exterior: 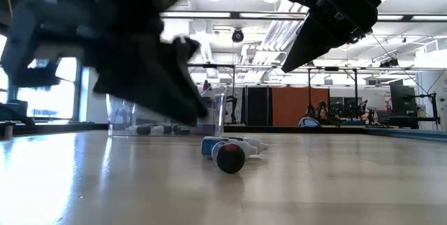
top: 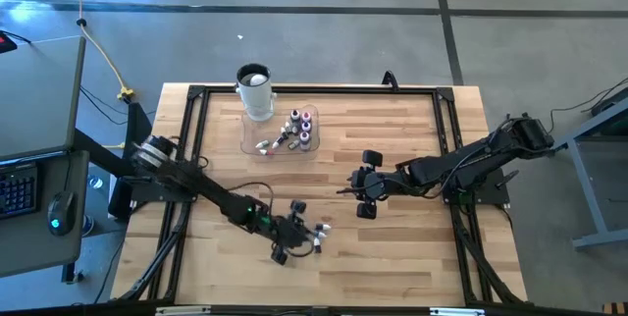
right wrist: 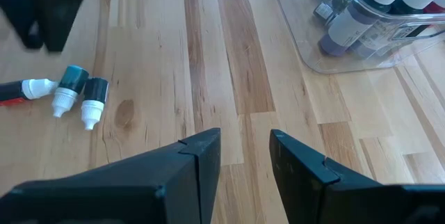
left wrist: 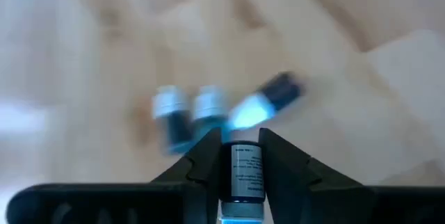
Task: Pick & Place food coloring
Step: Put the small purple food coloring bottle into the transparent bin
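1. Spanning the whole scene, the wooden table [top: 392, 257] carries everything, with both dark arms reaching in from its sides.
2. Standing at the far edge, a white cup [top: 255, 91] sits touching a clear tray [top: 247, 137], which holds several food coloring bottles [right wrist: 354, 26], some upright with coloured tips up, some lying flat.
3. The left gripper [left wrist: 242, 175] is at the near middle of the table, its fingers [left wrist: 203, 160] closed on one held bottle [left wrist: 243, 172]. That bottle's long axis runs along the fingers; which way its tip points I cannot tell.
4. The right gripper [right wrist: 245, 156] hovers above the table right of centre, well apart from the tray, jaws parted with a narrow gap and nothing between them.
5. Three loose bottles [right wrist: 73, 92] lie on their sides on bare wood just beside the left gripper, touching or nearly so. Two teal-bodied ones lie roughly parallel with white tips the same way; the third, a red bottle [right wrist: 17, 90], lies across their line.
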Available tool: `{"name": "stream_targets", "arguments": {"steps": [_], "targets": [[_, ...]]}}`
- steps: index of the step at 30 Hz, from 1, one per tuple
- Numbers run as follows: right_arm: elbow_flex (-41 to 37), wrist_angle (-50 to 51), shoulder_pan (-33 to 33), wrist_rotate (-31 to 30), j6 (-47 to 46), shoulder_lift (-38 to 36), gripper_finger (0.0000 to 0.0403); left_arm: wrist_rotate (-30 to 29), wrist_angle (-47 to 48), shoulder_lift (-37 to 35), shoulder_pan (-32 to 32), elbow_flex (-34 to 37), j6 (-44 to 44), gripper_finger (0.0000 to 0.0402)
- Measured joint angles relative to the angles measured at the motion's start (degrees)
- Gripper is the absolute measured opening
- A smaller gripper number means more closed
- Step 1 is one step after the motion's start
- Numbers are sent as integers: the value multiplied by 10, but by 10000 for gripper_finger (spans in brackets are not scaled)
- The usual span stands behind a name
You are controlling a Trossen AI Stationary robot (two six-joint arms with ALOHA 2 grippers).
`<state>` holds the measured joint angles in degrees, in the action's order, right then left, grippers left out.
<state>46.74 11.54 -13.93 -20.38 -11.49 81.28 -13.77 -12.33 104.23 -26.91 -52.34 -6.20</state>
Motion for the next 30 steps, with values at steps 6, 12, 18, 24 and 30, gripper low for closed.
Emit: {"name": "stream_targets", "arguments": {"steps": [6,12,18,24,30], "targets": [[0,0,0,0,0,0,117,-143,140,-117,4,-1,-70,83],[0,0,0,0,0,0,117,-276,279,-222,43,-2,-63,84],[0,-1,0,0,0,0,117,-220,380,-275,180,-2,-8,84],[0,-2,0,0,0,0,117,-83,379,-252,347,-2,49,84],[0,-2,0,0,0,0,117,-73,378,-201,444,-2,124,85]]}}
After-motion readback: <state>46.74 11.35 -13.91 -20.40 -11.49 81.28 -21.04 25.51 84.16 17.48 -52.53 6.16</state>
